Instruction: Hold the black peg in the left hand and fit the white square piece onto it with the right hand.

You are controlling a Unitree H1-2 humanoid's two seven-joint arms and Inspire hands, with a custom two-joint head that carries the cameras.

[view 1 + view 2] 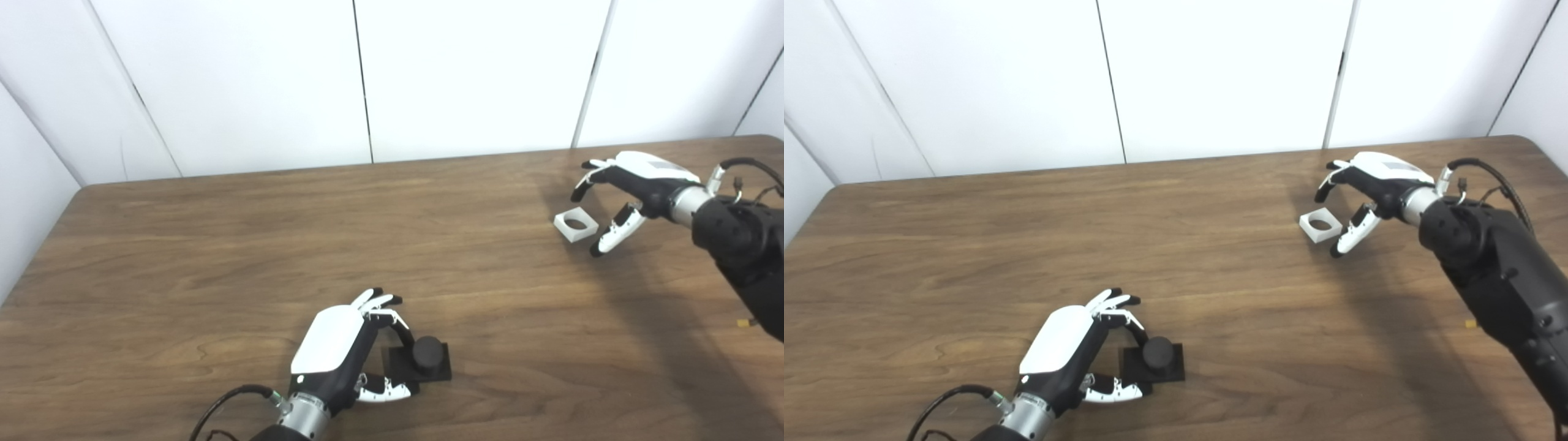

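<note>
The black peg (pixel 427 353), a short round post on a square black base, stands on the table near the front centre. My left hand (pixel 343 352) is just left of it, fingers curled over the base's far side and thumb under its near corner, closed on it. The white square piece (pixel 576 225) with a round hole lies flat at the right rear of the table. My right hand (pixel 618 193) hovers right beside it, open, fingers arched above its far edge and thumb by its near right corner.
The brown wooden table (pixel 245 257) spans the whole view, with its back edge against white wall panels (pixel 257 79). My right arm (pixel 1494 269) reaches in along the right edge. A small yellow bit (pixel 743 323) lies near that arm.
</note>
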